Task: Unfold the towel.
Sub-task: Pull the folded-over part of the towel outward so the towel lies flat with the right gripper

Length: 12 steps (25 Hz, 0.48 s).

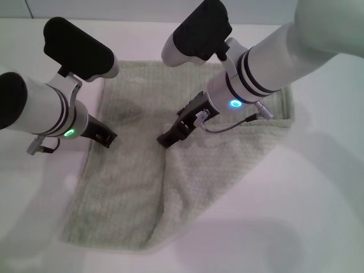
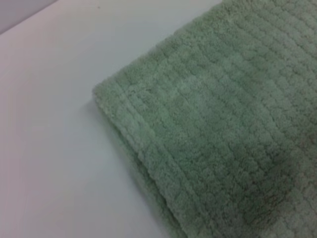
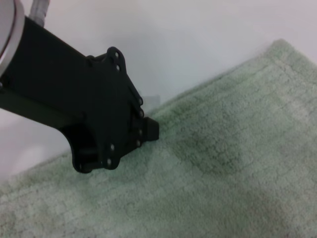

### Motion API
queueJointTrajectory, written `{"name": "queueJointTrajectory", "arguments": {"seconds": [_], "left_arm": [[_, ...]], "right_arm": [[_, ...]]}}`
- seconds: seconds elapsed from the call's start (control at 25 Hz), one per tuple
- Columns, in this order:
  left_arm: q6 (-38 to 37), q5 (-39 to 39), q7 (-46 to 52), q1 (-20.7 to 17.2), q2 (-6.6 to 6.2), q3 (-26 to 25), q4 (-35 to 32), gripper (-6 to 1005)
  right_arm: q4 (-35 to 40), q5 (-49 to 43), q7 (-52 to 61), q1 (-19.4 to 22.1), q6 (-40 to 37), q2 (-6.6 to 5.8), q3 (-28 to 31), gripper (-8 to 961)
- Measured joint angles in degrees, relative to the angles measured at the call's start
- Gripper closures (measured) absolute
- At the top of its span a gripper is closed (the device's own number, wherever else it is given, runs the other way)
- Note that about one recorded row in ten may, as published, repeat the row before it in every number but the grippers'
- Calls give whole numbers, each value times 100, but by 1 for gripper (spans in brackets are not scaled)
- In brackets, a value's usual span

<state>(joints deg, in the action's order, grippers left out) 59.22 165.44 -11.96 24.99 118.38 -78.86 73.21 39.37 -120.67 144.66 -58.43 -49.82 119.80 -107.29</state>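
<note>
The pale green towel (image 1: 125, 187) lies on the white table, with a raised fold ridge running from its middle toward the near edge. My left gripper (image 1: 108, 138) is low at the towel's left edge. The right wrist view shows it as a black body whose tip (image 3: 151, 130) meets the towel's (image 3: 223, 163) hem. My right gripper (image 1: 165, 139) is down on the middle of the towel, at the top of the ridge. The left wrist view shows a corner of the towel (image 2: 223, 124) with layers stacked at its edge.
The white table (image 1: 307, 216) surrounds the towel on all sides. The towel's far right corner (image 1: 284, 108) lies partly under my right forearm.
</note>
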Motion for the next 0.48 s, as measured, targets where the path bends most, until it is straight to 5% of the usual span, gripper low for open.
{"name": "queueJointTrajectory", "arguments": {"seconds": [0.48], "left_arm": [[3,-3,1,-14,1,-2,-12,1001]], "right_arm": [[1,0,11,-21,36,9,-73,144]]}}
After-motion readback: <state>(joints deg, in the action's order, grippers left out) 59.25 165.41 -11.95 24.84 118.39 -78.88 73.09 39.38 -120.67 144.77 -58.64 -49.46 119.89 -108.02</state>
